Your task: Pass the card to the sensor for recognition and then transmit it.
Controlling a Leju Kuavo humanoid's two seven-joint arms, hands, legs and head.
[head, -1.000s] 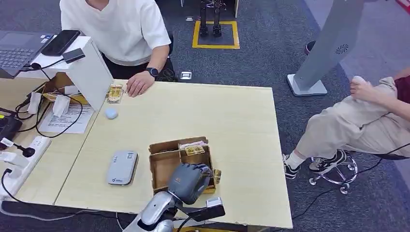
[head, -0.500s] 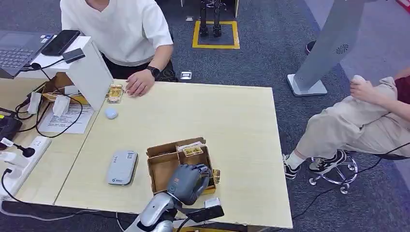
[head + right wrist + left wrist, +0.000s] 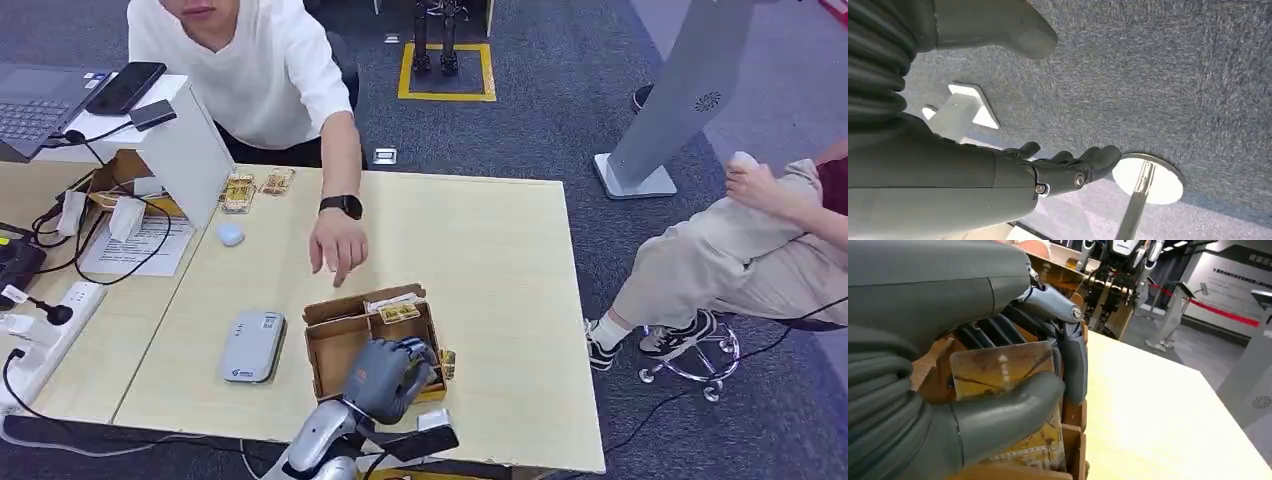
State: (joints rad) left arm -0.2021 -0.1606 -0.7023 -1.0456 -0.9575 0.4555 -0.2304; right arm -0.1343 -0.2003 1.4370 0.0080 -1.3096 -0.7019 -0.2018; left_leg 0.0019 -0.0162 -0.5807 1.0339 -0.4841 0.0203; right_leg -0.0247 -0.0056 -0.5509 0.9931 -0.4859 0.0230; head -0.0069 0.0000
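Note:
My left hand (image 3: 388, 372) is down in the near right corner of an open cardboard box (image 3: 335, 305) at the table's front edge. In the left wrist view its thumb (image 3: 1008, 407) and dark fingers pinch a yellowish patterned card (image 3: 998, 367) against the box wall. More cards (image 3: 400, 312) lie at the box's far side. The grey-white card sensor (image 3: 252, 346) lies flat just left of the box. My right hand (image 3: 1058, 167) hangs over the carpet, holding nothing, with its fingers loosely apart.
A person in a white shirt reaches a hand (image 3: 338, 243) over the table toward the box's far edge. Two cards (image 3: 238, 190) lie at the far edge beside a white stand (image 3: 185, 150). Cables and a power strip (image 3: 40, 335) crowd the left. Another person sits at the right (image 3: 740, 250).
The person's hand left the table's far edge and now reaches toward the box, uncovering a second card there. My left hand stays in the box.

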